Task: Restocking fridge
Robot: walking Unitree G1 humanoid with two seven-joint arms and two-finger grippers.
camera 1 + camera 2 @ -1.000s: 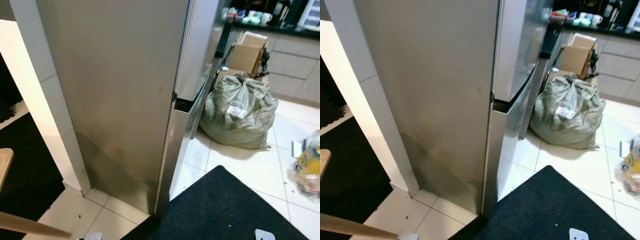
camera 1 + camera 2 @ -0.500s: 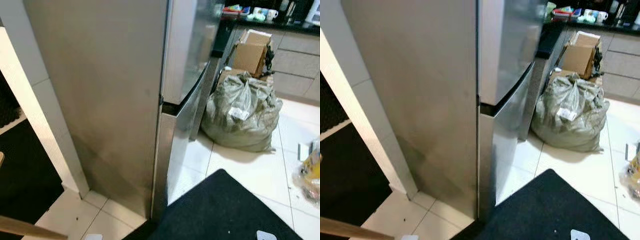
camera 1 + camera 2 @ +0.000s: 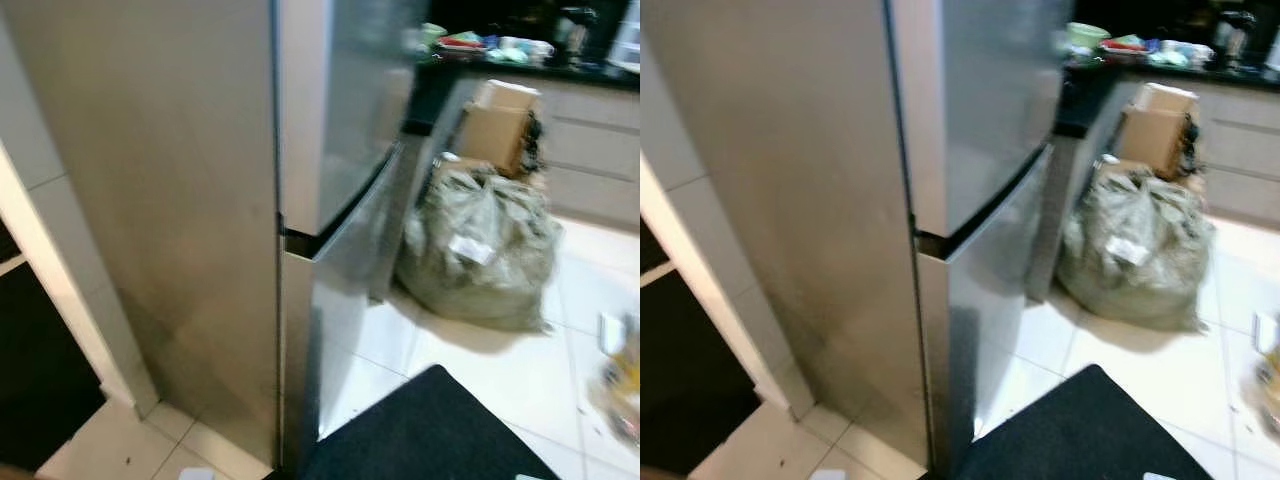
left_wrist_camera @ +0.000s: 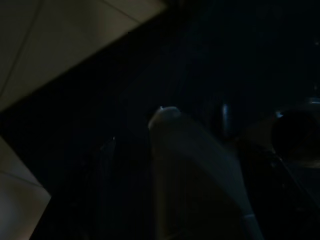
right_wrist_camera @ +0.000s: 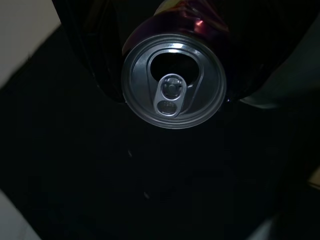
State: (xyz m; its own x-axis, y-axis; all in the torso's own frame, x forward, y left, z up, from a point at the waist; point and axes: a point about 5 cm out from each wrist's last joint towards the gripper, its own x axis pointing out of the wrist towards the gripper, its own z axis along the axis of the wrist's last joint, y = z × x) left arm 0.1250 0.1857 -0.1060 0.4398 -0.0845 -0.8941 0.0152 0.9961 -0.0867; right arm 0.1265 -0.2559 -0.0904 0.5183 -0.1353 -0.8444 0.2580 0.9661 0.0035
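I see the drink can (image 5: 173, 80) gripped in my right pincer (image 5: 170, 60), its silver top and pull tab facing the wrist camera, one black finger (image 5: 87, 47) pressed against each side of it, the arm hanging over the black mat. My left pincer (image 4: 165, 165) hangs in the dark above the same mat; I cannot tell how far it is open. Ahead stands the steel fridge (image 3: 200, 200), both doors closed, with the seam between upper and lower door about halfway up. The black mat (image 3: 430, 430) lies on the white tiled floor (image 3: 500, 350) just in front of the fridge. Beyond the fridge's far side, a bulging grey-green sack (image 3: 480, 245) sits on the floor, and a cardboard box (image 3: 500, 120) behind it leans near the dark counter (image 3: 1160, 65), which carries blurred dishes.
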